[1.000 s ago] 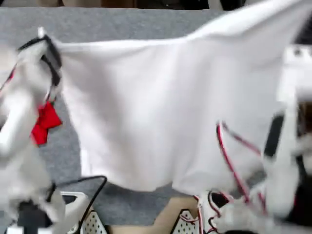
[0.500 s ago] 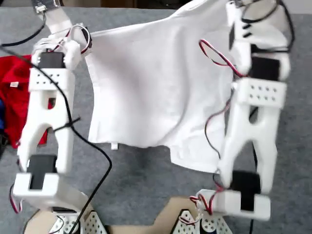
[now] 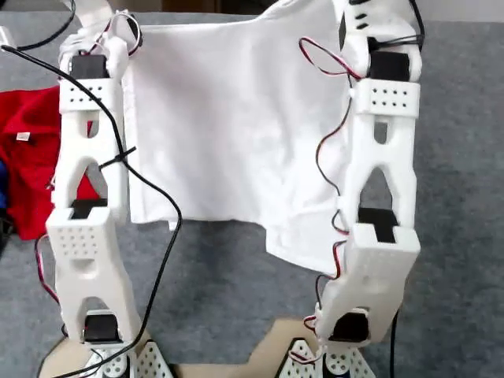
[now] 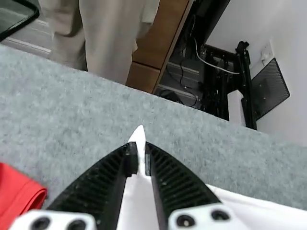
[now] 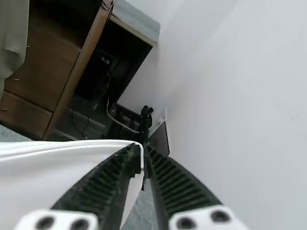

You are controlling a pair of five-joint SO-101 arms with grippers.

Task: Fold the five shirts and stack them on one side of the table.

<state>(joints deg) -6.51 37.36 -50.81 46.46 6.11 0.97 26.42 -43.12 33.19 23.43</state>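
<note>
1. Your left gripper (image 4: 138,152) is clenched on one corner of the white cloth shirt (image 4: 249,208). A small tip of fabric pokes out past its black ribbed fingers (image 4: 108,175).
2. Your right gripper (image 5: 142,152) is closed tight on the shirt's other far corner, and the white edge runs off to one side of it.
3. From the high view, the shirt spreads between the white left arm (image 3: 83,236) and the white right arm (image 3: 382,157). Its top edge sits at the far side of the grey carpeted bench (image 3: 220,299) and its hem lies toward the arm bases. On the right arm's side the hem reaches lower and looks crumpled.
4. A crumpled red garment (image 3: 27,165) lies on the bench beside the left arm, partly hidden behind it and near the white shirt's side edge. A scrap of blue cloth (image 3: 2,197) shows at the bench's edge next to it.
5. A black cable (image 3: 161,236) loops across the left arm and over the shirt's lower corner. Red-and-white wires (image 3: 323,157) hang along the right arm in front of the shirt.
</note>
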